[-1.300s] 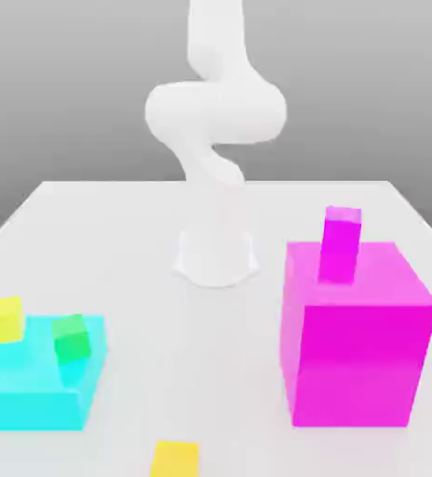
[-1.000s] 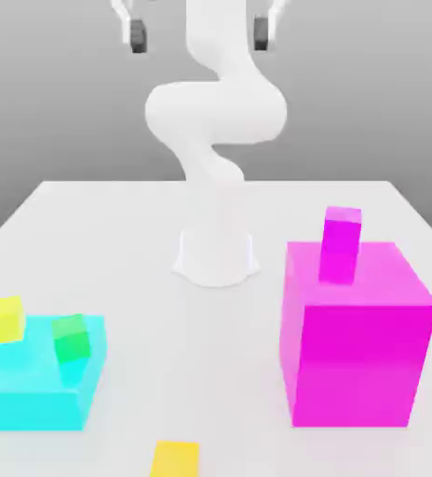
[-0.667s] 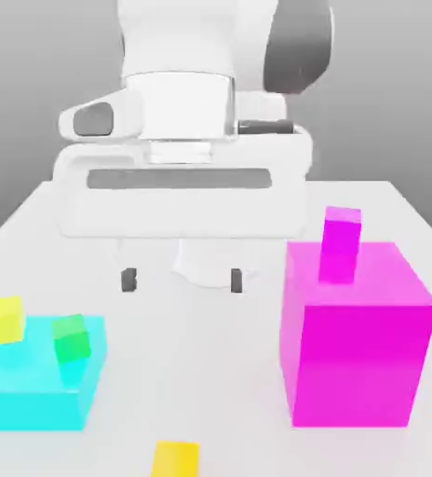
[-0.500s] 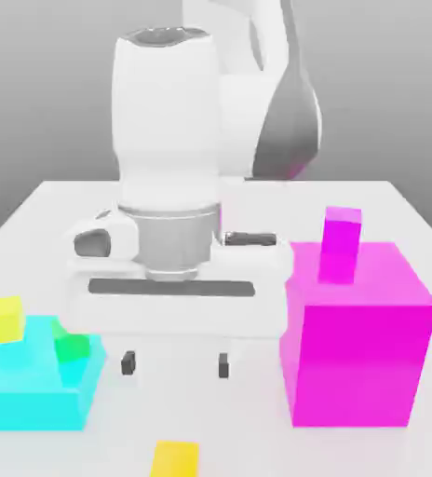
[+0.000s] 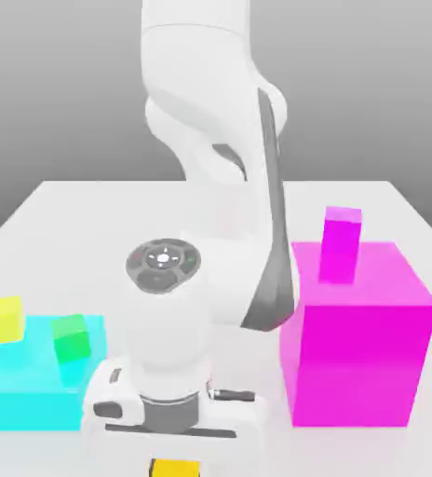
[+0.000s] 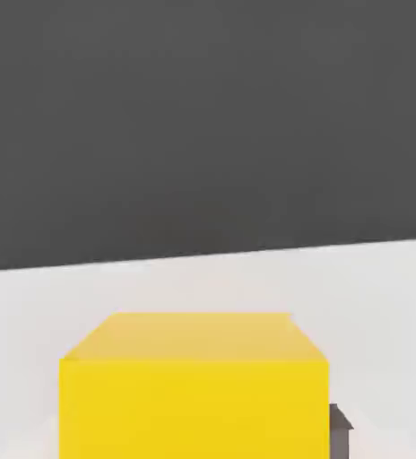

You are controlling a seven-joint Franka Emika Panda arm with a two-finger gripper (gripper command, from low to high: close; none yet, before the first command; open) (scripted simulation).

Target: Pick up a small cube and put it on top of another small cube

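The hand [image 5: 176, 470] is closed on the golden-yellow cube [image 5: 177, 467], at the bottom of the exterior view, a bit left of the middle. So the grab looks done. Lifting it and putting it on another small cube look left to do.

There are four small cubes: the golden one, a lemon-yellow cube [image 5: 4, 320], a green cube [image 5: 72, 339] and a pink cube [image 5: 342, 231]. There are two big blocks, one blue [image 5: 33, 410] and one pink [image 5: 357, 363].

Readable text: none
Arm's round dark panel [image 5: 148, 278]: small marks ringing a bright centre, too small to read as letters, numbers or signs
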